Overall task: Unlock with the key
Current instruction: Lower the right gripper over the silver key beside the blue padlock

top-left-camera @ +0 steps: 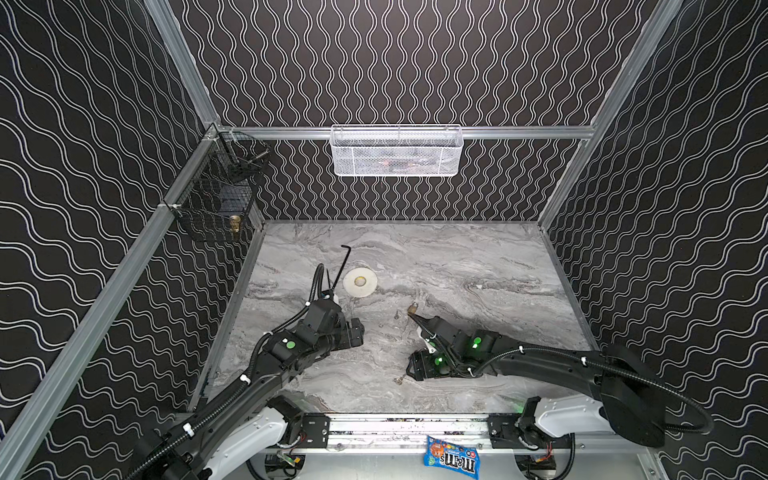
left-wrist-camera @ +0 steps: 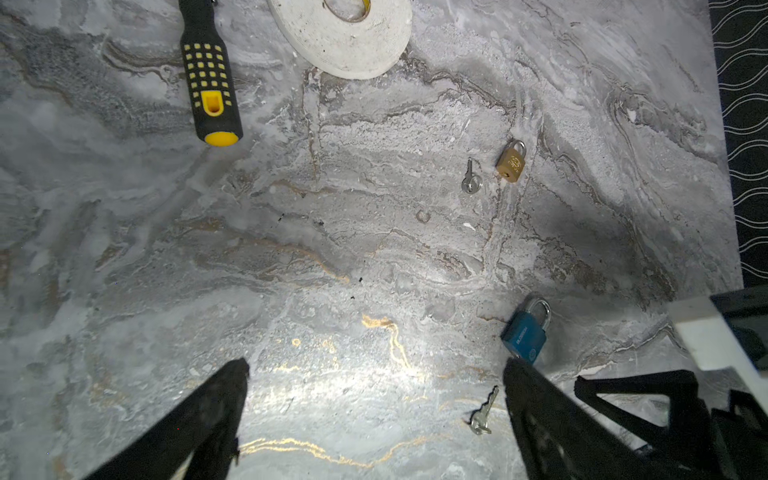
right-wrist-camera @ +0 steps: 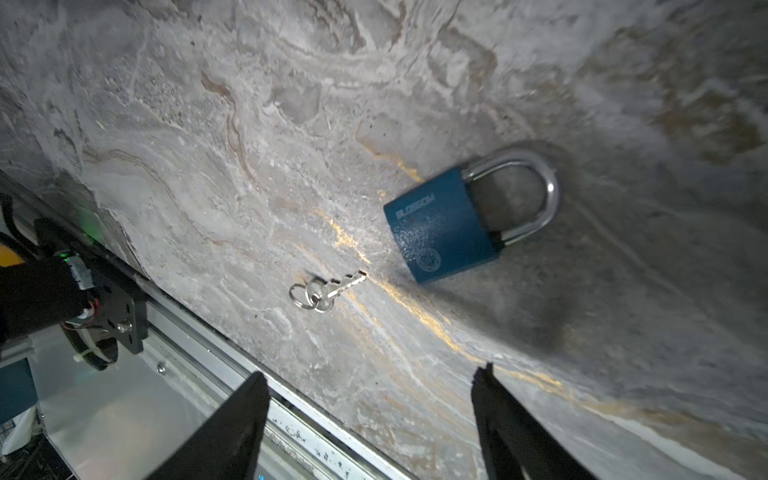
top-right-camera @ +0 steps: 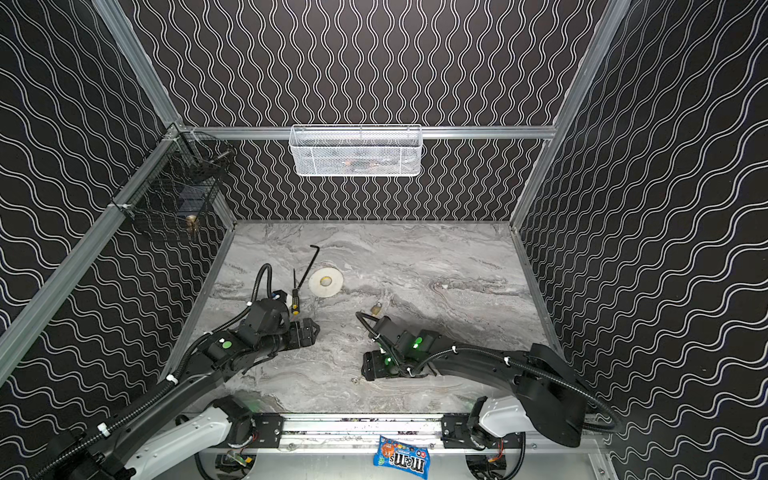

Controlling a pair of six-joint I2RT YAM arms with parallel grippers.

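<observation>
In both top views the left gripper (top-left-camera: 358, 332) is seen low over the marble table (top-left-camera: 478, 257), pointed toward the middle. The right gripper (top-left-camera: 412, 368) is pointed back toward it, well apart. How the jaws stand cannot be judged from up here. The ringed key (top-left-camera: 400, 379) is found flat on the table just beside the right gripper's tips, on the rail side. The brass padlock (top-left-camera: 412, 308) is laid past the right wrist, on the side away from the rail. The tape roll (top-left-camera: 360, 282), hex key (top-left-camera: 343, 262) and screwdriver (top-right-camera: 295, 297) are set beyond the left gripper toward the back wall.

In the left wrist view the left gripper (left-wrist-camera: 376, 368) is shown with its fingers spread wide and nothing between them. The blue padlock (left-wrist-camera: 525, 330) is seen flat on the table just ahead of one fingertip. The ringed key (left-wrist-camera: 482, 413) is placed just inside that same finger. The brass padlock (left-wrist-camera: 512, 160) and a small key (left-wrist-camera: 471, 178) are laid side by side well ahead of the tips.

In the right wrist view the right gripper (right-wrist-camera: 372, 372) is shown with its fingers apart and nothing clamped. The ringed key (right-wrist-camera: 328, 286) is found ahead of the gap between the tips. The blue padlock (right-wrist-camera: 449, 224) is laid just beyond it, apart from the key's blade, with its shackle seated in the body.
</observation>
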